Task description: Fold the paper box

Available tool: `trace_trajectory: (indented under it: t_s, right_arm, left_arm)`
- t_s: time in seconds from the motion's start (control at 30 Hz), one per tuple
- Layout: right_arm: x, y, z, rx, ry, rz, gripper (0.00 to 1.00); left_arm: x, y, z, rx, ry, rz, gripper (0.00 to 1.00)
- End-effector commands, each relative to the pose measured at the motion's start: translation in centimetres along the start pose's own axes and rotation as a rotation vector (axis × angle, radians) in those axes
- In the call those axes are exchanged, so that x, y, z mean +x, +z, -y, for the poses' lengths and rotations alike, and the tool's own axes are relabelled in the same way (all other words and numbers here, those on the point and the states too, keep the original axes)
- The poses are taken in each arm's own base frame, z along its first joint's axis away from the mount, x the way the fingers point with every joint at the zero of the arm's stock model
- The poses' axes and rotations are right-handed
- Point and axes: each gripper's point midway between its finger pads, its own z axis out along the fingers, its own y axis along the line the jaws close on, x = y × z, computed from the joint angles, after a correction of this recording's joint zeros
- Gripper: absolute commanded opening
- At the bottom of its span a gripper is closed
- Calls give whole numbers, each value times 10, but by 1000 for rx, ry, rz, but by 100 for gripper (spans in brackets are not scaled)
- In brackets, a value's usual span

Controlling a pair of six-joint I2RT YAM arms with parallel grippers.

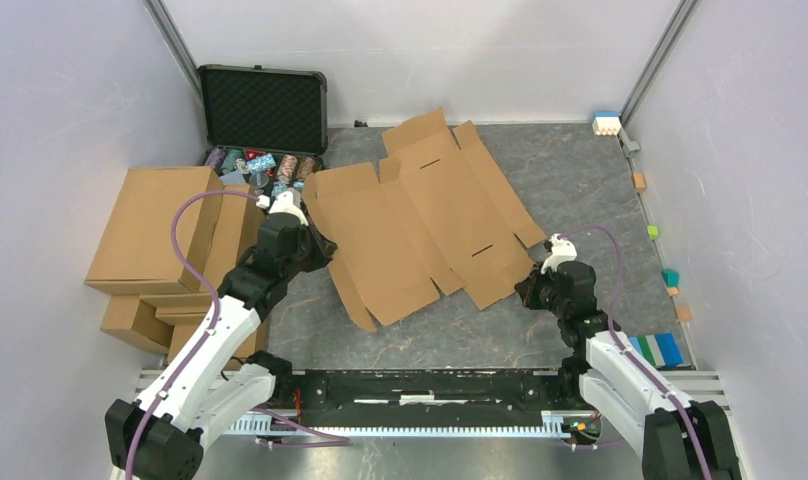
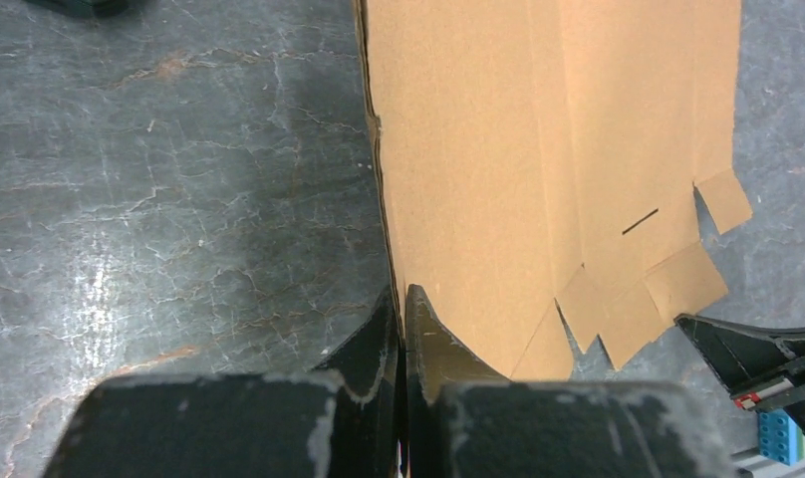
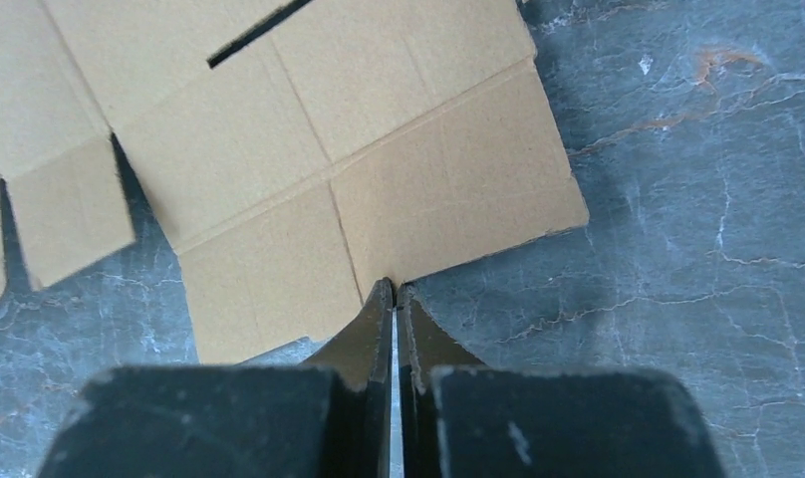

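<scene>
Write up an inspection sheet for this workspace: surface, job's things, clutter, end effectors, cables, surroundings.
Surface: grey marbled table top, no spills seen.
Job's things: paper box unfolded, flaps spread, mid-table.
Clutter: stack of cartons at left; open black case at back left; coloured blocks along the right edge.
End effectors: left end effector shut on the sheet's left edge; right end effector shut on a near-right flap edge.
Cables: purple cable loops over each arm, clear of the sheet.
Surroundings: white walls on three sides; metal corner posts.
</scene>
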Motion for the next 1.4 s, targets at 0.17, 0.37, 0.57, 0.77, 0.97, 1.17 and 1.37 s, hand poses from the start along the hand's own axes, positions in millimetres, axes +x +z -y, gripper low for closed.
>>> trace_trajectory:
  t_s: [0.17,0.37,0.57,0.77,0.97,1.17,1.37]
  right_arm:
    - [-20,1,-10,-54,-60,40,0]
    - [-3,-1,-35,-194,5,33,0]
    - [5,-4,-37,-210,11,27,0]
    - [-1,-8,-49,-261,44,49,0]
    - [3,-8,-53,-293,61,70,0]
    - [9,-7,-53,-299,91,64,2]
    - [19,-7,-52,-296,159,60,3]
  left_arm:
    - [7,9,6,51,4,-33,2]
    - [16,1,80,338,-111,-86,2]
    - [-6,-24,126,464,-130,-44,2]
    - [2,-41,171,604,-144,-76,2]
    - [-7,-57,215,731,-151,-45,2]
    - [-26,-71,251,848,-179,-5,2]
    - [7,-77,279,952,19,-49,2]
